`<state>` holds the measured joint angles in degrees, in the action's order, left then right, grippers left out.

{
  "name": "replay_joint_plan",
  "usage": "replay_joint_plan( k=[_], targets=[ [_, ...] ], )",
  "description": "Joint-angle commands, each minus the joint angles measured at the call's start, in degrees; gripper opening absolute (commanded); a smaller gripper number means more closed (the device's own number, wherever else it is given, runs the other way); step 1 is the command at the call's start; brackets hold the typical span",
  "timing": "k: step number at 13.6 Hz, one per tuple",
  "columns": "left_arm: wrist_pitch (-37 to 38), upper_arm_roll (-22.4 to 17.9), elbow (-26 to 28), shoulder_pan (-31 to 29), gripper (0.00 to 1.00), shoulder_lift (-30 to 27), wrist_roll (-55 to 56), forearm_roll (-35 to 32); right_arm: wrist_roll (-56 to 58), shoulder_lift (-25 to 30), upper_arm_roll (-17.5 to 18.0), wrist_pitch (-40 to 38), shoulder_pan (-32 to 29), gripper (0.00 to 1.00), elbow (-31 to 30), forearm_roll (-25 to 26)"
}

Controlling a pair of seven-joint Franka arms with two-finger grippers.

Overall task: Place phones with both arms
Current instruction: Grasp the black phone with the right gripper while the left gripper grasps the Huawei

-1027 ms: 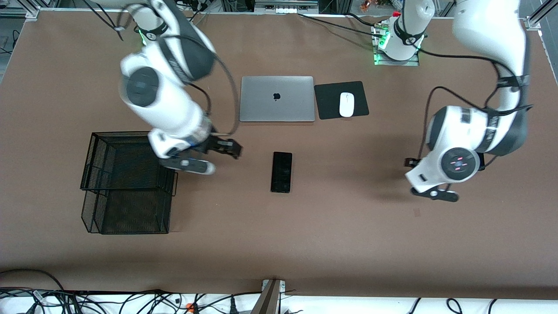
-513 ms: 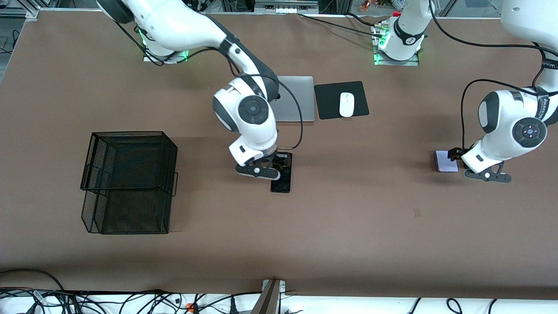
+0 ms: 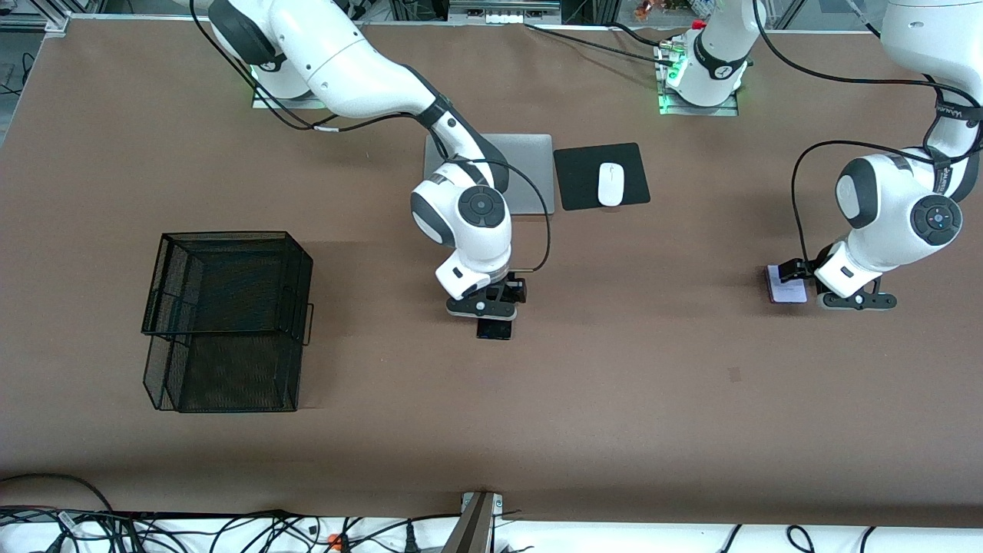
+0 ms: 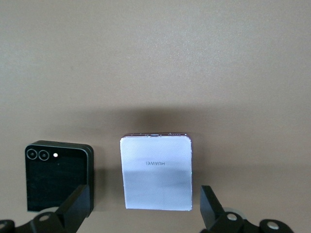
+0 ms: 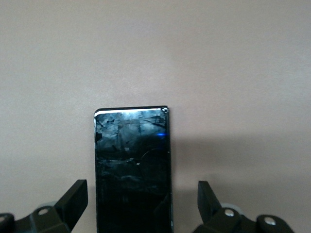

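Two arms, both bent low over the brown table (image 3: 614,399). Right arm reaches from its base down past the grey laptop (image 3: 530,165), wrist pointing straight at the tabletop. Left arm folds at the elbow near its own end of the table, wrist likewise turned down.

One black wire basket (image 3: 226,319), two-tiered, toward the right arm's end, well apart from both grippers.

One grey laptop, lid shut, partly covered by the right arm. One black mouse pad (image 3: 584,177) just beside it, carrying one white mouse (image 3: 610,184).

Two grippers. Right gripper (image 3: 498,301) hangs over the long black phone (image 3: 495,329), fingers (image 5: 73,199) spread wide, one on each side of the slab and clear of its edges; nothing held. Left gripper (image 3: 806,283) hangs over the lilac phone (image 3: 787,292), fingers (image 4: 77,206) equally wide; nothing held.

Three phones, all flat on the table. One long black phone (image 5: 132,170), nearer the front camera than the laptop. One squarish lilac phone (image 4: 155,172) at the left arm's end. One squarish black phone (image 4: 58,175) with twin lenses, just beside the lilac one, apart from it; one left finger stands over its corner.
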<state>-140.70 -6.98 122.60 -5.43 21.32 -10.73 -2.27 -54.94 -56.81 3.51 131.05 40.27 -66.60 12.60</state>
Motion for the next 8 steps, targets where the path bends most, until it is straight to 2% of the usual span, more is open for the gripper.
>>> replay_joint_plan(
  k=[1, 8],
  targets=[
    [-3.35, 0.3, 0.97, -0.54, 1.0, 1.35, -0.96, 1.39, -1.05, -2.07, -1.32, 0.79, 1.48, 1.0, 2.09, 2.08],
    [-8.89, 0.39, 0.97, -0.81, 1.0, 5.31, -1.14, 1.92, -1.05, -3.3, -1.58, 3.51, 1.48, 1.0, 2.09, 2.96]
  ],
)
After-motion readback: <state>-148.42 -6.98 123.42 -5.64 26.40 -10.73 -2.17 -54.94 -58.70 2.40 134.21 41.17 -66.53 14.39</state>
